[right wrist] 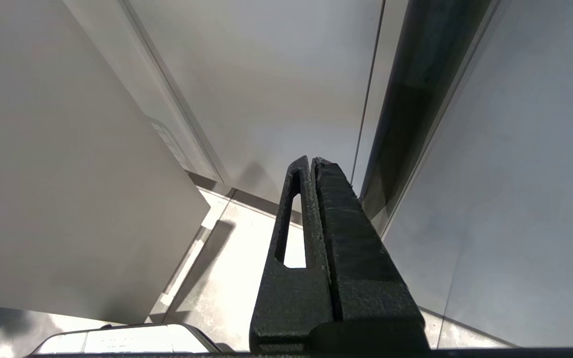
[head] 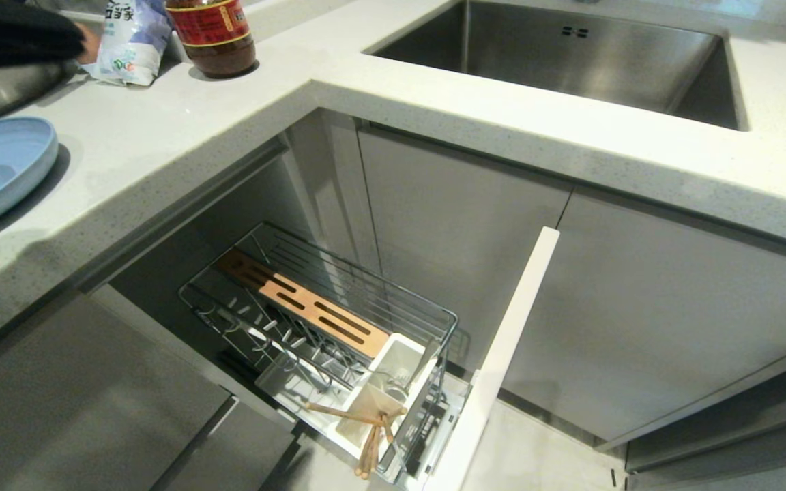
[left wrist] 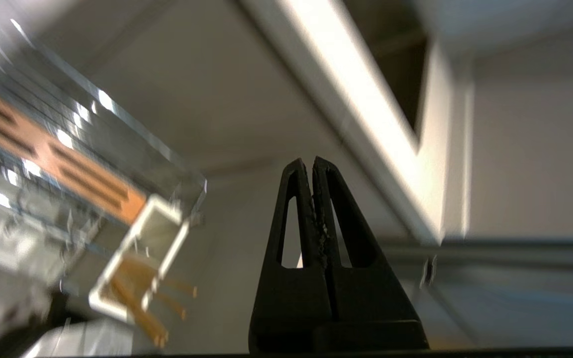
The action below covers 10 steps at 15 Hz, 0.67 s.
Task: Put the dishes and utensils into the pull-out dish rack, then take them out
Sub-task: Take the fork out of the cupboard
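We note the pull-out dish rack (head: 318, 320) drawn out from under the counter (head: 181, 143), its plate prongs bare. At its outer end, against the pale cabinet front (head: 502, 354), the white utensil cup (head: 383, 395) holds the chopsticks (head: 369, 436), tips jutting over the rim; a metal utensil stands beside them. The blue plate (head: 4, 164) lies at the counter's left edge. Our left gripper (left wrist: 312, 161) is up away from the rack, fingers pressed together, empty. Our right gripper (right wrist: 311, 161) sits low by the cabinets, fingers together.
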Available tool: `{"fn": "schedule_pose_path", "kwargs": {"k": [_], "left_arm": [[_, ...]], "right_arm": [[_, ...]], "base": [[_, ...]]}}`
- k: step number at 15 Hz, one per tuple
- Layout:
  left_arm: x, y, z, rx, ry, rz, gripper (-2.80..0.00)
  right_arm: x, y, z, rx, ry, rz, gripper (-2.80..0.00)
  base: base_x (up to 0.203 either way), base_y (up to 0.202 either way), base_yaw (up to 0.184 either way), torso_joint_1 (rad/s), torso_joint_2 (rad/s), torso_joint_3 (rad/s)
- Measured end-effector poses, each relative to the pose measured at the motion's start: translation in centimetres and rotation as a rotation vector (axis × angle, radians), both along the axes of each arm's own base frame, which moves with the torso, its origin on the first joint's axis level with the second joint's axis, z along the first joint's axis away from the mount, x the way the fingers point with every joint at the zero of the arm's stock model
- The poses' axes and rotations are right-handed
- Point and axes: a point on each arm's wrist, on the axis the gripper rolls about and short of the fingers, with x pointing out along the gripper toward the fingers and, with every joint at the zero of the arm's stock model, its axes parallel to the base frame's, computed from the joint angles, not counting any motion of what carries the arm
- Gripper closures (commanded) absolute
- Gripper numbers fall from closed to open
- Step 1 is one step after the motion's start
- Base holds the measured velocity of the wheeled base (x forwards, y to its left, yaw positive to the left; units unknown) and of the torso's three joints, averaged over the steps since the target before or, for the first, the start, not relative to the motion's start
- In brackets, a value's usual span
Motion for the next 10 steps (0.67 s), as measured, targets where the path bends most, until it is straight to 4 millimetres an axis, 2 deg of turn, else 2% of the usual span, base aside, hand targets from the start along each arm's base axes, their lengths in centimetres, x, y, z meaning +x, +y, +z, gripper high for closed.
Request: {"fn": "schedule_pose_path", "kwargs": {"k": [5,10], "left_arm": [[4.8,-5.7,-4.4,0.093,0.234,-0.003,0.00],[8.3,-9.7,-8.8,0.140,0.454,0.034,0.00]], "right_arm": [[0.0,0.0,0.0,0.000,0.000,0.000,0.00],[0.0,0.0,0.0,0.000,0.000,0.000,0.00]], "base": [[0.000,0.000,0.000,0.000,0.00,0.000],[0.000,0.000,0.000,0.000,0.00,0.000]]}}
